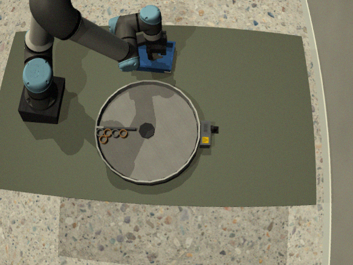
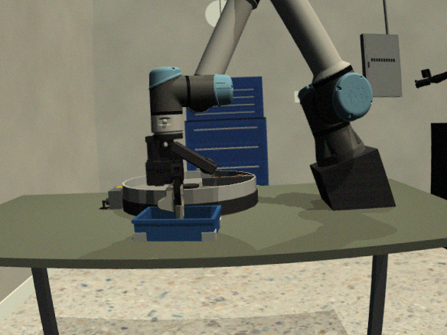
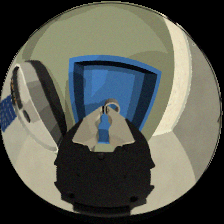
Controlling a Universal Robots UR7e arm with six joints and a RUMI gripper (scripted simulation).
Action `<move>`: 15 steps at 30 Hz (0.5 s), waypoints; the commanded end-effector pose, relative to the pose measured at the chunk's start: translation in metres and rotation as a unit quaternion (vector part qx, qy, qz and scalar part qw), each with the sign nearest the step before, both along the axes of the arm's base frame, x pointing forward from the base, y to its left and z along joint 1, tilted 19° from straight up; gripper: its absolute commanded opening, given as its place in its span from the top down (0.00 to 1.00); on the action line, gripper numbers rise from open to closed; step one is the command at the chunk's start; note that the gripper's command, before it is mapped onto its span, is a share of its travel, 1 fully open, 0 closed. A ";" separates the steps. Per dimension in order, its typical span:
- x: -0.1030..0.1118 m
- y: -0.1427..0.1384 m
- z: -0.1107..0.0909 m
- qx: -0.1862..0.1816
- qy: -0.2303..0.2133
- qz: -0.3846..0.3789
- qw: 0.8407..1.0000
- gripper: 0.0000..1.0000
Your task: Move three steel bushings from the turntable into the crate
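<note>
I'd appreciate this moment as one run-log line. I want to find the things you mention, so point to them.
End effector (image 1: pixel 153 58) (image 2: pixel 178 214) (image 3: pixel 105 106): shut on steel bushing (image 3: pixel 118 104) | Location: crate (image 1: pixel 152 71) (image 2: pixel 174 231) (image 3: pixel 112 58) | Turntable (image 1: pixel 169 106) (image 2: pixel 233 194) (image 3: pixel 41 141): two grey, three copper-coloured bushings | Release: pending
</note>
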State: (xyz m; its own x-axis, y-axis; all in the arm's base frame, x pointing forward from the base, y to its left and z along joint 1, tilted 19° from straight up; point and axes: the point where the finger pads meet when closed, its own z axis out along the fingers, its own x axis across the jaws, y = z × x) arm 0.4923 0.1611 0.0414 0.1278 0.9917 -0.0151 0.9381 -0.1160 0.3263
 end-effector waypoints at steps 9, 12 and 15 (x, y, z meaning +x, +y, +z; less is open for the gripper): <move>0.000 0.000 0.001 0.000 -0.001 0.000 1.000 1.00; 0.000 0.000 0.001 0.000 -0.001 0.000 1.000 0.94; 0.000 0.000 0.001 0.000 -0.001 0.000 1.000 0.94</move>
State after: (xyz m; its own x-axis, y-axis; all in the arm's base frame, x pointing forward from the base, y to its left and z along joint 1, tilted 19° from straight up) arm 0.4923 0.1611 0.0414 0.1278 0.9917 -0.0151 0.9381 -0.1160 0.3263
